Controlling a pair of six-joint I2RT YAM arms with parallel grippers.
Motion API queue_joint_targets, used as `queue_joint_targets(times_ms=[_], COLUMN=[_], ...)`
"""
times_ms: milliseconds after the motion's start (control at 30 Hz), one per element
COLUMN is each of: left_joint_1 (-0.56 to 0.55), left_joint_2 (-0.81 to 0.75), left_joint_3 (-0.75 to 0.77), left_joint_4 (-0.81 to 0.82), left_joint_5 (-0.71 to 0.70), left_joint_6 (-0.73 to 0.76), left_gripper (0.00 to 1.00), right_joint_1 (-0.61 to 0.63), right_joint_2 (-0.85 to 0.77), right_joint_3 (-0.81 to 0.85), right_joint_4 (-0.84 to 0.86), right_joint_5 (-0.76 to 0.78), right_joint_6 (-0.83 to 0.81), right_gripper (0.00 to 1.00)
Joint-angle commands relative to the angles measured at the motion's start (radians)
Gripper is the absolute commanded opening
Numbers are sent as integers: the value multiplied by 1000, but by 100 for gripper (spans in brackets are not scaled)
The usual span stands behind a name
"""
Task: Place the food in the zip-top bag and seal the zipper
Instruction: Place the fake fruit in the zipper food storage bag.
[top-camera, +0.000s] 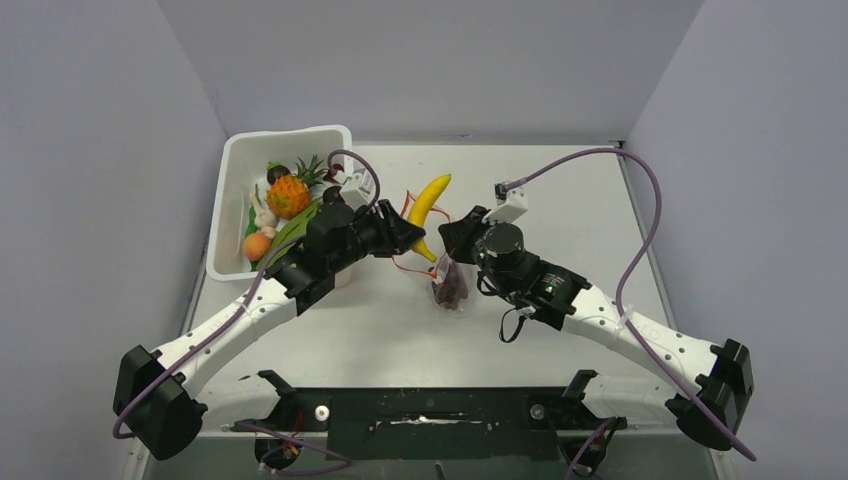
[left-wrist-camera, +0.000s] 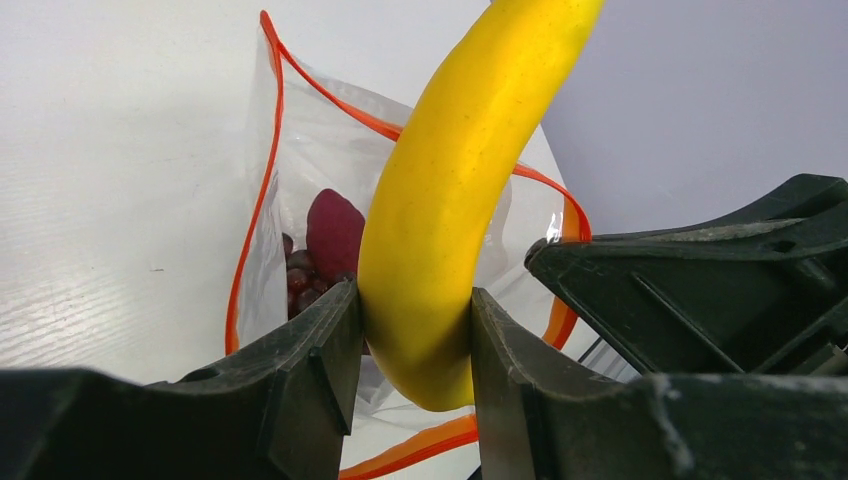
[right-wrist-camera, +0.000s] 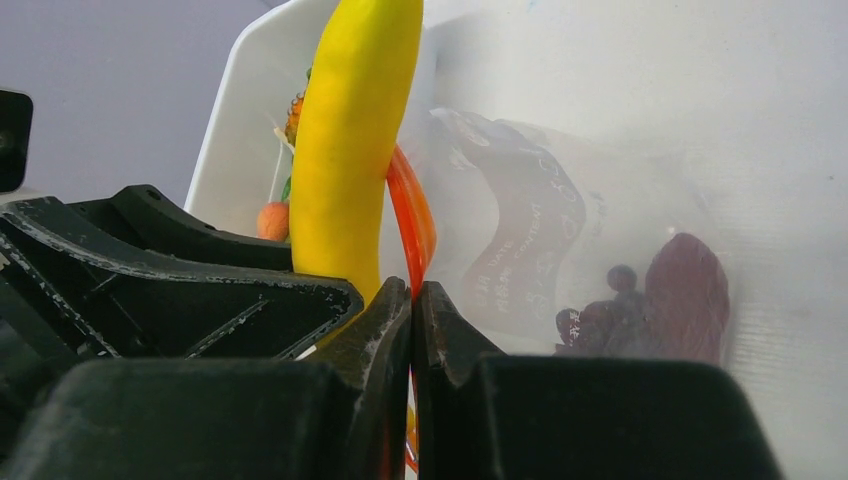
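Banana (top-camera: 430, 200) poised at the open zip-top bag (top-camera: 452, 287), mid-tabletop (top-camera: 590, 220).
The left gripper (left-wrist-camera: 415, 320) has its jaws clamped on the banana's lower end, the fruit tilting up over the bag's mouth. The right gripper (right-wrist-camera: 412, 310) has its jaws pressed together on the red-orange zipper (left-wrist-camera: 265, 150). Dark purple grapes (left-wrist-camera: 335, 235) lie inside the bag. The pineapple (top-camera: 288, 195), round orange fruit (top-camera: 257, 245) and green pod (top-camera: 285, 235) sit in the white tub (top-camera: 235, 180), far left.

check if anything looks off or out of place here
Nothing stands out: the left gripper holds the banana at the zip-top bag's open mouth, the right gripper pinches its zipper edge, grapes lie inside, nothing spilled.
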Motion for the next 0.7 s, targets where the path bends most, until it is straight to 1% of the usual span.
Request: queue_joint_targets(times_ms=[0,67,267,367,467,600,667], left_joint_1=[-20,-26,-32,-37,-45,-47,-47], left_joint_2=[-3,0,9,5,1,14,18], left_joint_3=[13,16,52,50,30,19,22], left_joint_4=[34,35,-43,-48,-18,-5,-3], left_joint_5=[-44,-49,-132,-145,-145,-116,-96], left_joint_6=[37,47,99,110,126,132,138], left_gripper=[29,29,28,28,29,33,41], right_joint_1=[3,2,3,1,1,1,1], right_joint_2=[-53,-51,-59,-60,-59,-51,-50], right_joint_3=[-9,-6,-14,-22,-23,-23,-29], right_joint_4=[108,111,119,120,126,139,155], right_joint_5=[33,28,9,16,15,3,-4], right_joint_6=[20,14,11,12,13,4,-13], right_gripper=[0,0,0,0,0,0,0])
